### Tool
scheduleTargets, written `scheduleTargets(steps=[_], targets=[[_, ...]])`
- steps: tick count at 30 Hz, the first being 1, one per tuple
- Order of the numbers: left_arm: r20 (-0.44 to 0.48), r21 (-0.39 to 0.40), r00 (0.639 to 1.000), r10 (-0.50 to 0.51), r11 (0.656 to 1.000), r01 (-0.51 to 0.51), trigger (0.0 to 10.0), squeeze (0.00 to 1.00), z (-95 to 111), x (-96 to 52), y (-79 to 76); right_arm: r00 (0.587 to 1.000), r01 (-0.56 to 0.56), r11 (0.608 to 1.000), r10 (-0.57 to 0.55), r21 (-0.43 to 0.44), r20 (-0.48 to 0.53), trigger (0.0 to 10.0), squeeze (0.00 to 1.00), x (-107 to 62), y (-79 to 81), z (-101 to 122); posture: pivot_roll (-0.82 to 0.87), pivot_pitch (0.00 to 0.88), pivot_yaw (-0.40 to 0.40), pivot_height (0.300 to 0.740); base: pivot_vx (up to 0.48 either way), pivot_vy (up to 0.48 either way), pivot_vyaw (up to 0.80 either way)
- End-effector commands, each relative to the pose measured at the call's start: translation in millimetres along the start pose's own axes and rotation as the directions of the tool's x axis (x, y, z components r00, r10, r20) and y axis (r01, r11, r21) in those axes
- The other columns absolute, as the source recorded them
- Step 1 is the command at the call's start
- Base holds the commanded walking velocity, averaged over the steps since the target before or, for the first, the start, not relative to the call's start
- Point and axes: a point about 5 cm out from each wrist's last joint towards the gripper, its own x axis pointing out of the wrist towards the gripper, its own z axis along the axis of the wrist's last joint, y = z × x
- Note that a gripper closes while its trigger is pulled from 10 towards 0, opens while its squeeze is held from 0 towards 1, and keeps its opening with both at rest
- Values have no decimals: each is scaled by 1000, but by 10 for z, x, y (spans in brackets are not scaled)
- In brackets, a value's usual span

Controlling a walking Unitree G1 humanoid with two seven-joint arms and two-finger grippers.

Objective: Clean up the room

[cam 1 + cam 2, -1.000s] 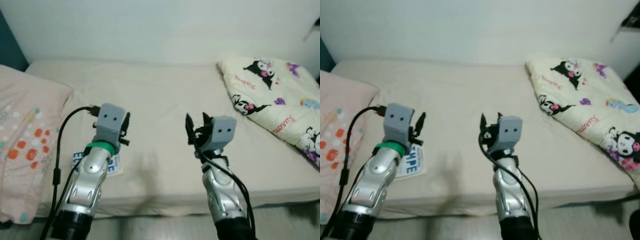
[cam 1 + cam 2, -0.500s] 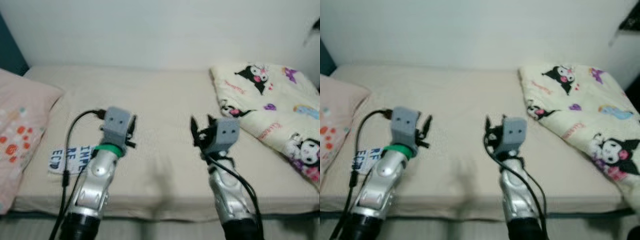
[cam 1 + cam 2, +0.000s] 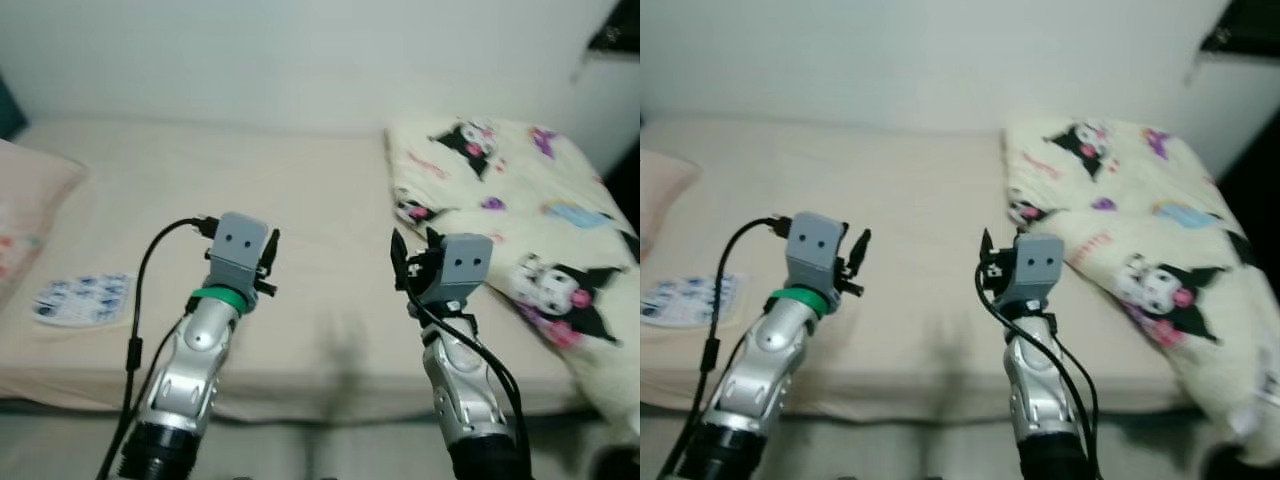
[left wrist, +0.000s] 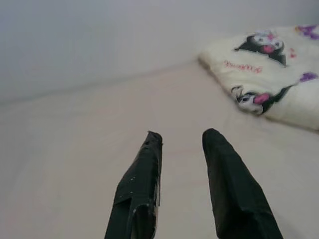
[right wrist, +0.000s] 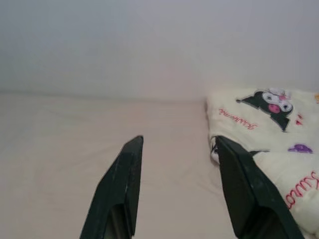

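A bed (image 3: 250,200) with a plain cream sheet spans the middle of the head views, set against a pale wall (image 3: 300,50) that runs across the top of the frame. On the right side of the bed lies a folded cream blanket (image 3: 520,210) printed with black-and-white cartoon characters, pink and purple accents and red script; it reaches from the upper centre-right down to the lower right corner, where it hangs past the mattress edge. At the far left edge a pink pillow (image 3: 25,215) shows in part. Just right of it, near the front edge of the mattress in the left middle of the frame, a flat white packet with blue printing (image 3: 82,298) lies on the sheet, well apart from both arms.

The left gripper (image 3: 270,262) is raised over the front part of the bed in the lower left-centre, on a silver arm with a green band at the wrist and a black cable looping beside it. In the left wrist view its two black fingers (image 4: 139,194) stand apart with bare sheet between them, holding nothing, and the blanket sits in the upper right of that picture.

The right gripper (image 3: 408,262) is raised in the lower right-centre, near the inner edge of the blanket without touching it. In the right wrist view its fingers (image 5: 122,184) are spread wide and empty, and the blanket lies just beyond one fingertip.

A dark shape (image 3: 615,35) occupies the upper right corner; what it is cannot be told.
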Motion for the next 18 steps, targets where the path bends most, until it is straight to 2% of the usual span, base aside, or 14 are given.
scheduleTargets(steps=[1,18], targets=[[3,1,1000,-21,1000,21,10000,0,11,3,-53,1000,16,1000,-16,-1,-13,10000,0,-27,-49,-30,18,13,9,733,0,-356,0],[1,2,1000,-24,1000,24,10000,0,12,5,-56,1000,19,1000,-19,-1,-15,10000,0,-36,-48,-37,19,18,13,733,0,-340,0]])
